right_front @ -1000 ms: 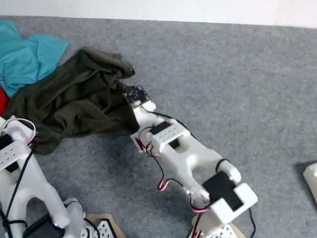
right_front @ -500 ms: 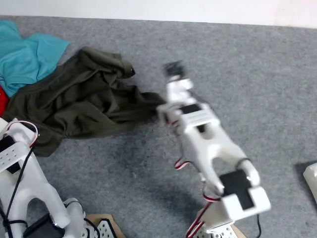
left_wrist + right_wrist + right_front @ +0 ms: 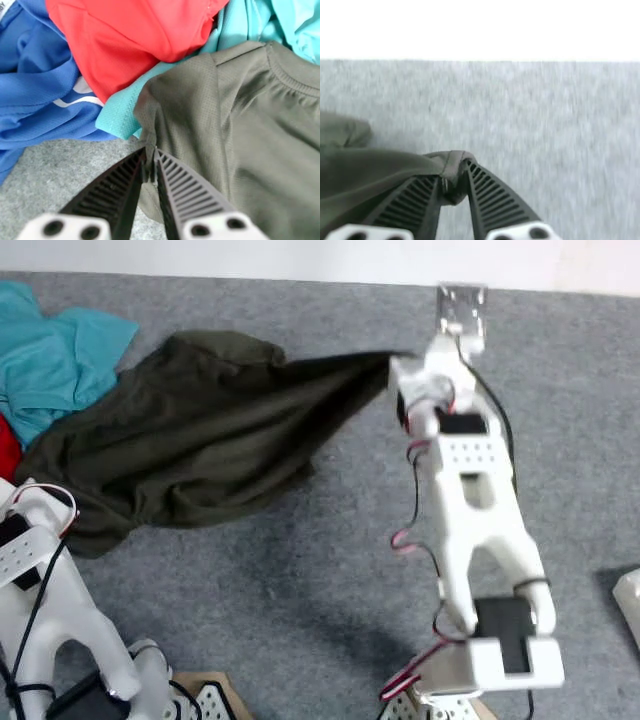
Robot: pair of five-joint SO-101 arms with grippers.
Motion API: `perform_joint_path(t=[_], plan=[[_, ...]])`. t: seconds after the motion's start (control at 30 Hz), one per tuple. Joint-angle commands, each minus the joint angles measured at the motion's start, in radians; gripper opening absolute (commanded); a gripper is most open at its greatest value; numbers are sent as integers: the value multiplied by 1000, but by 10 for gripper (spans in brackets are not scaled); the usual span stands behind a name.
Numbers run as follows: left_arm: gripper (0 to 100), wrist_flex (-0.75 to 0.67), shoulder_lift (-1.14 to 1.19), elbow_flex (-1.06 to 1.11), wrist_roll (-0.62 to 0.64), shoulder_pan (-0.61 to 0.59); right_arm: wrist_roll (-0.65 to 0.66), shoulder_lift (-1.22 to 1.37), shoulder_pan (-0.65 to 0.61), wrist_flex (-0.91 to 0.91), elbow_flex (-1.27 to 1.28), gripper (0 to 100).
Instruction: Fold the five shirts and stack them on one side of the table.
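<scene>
Gripper state: the right gripper was clamped on a bunched fold of the olive shirt, with fabric pinched between both ribbed jaws.
Second gripper: the left gripper had its jaws almost together, with a thin strip of the same shirt's edge between them.
Shirt position: the olive shirt was pulled taut from the right gripper, near the far edge of the table, toward the left arm. Most of it lay on the grey surface, creased along the near edge.
Adjacent items: the teal shirt lay partly under the olive shirt at the left side. The red shirt and the blue shirt were heaped just beside it.
Step in hand (judged): spreading shirt 1 of 5 flat before folding. No folded stack was present.
Procedure: both pinches should be kept firm and the 2 held points drawn apart evenly, low over the table, so that the body lies flat without twisting.
Caution: the olive shirt should be drawn off the heap so that the teal shirt is not dragged with it.
</scene>
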Motion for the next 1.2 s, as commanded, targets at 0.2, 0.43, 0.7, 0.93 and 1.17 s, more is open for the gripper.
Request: perform_joint_path(t=[0.2, 0.43, 0.7, 0.93, 1.17], plan=[[6, -37, -24, 13, -5, 22, 81, 496, -16, 113, -963, 5], [6, -104, -27, 65, -5, 53, 78, 806, -61, 403, -1385, 113], [6, -104, -27, 68, -5, 48, 84, 886, -76, 811, -1681, 263], [6, -104, -27, 70, -5, 48, 80, 886, -97, 1164, -1956, 245], [6, -104, -27, 70, -5, 47, -63, 895, -108, 1348, -1897, 242]])
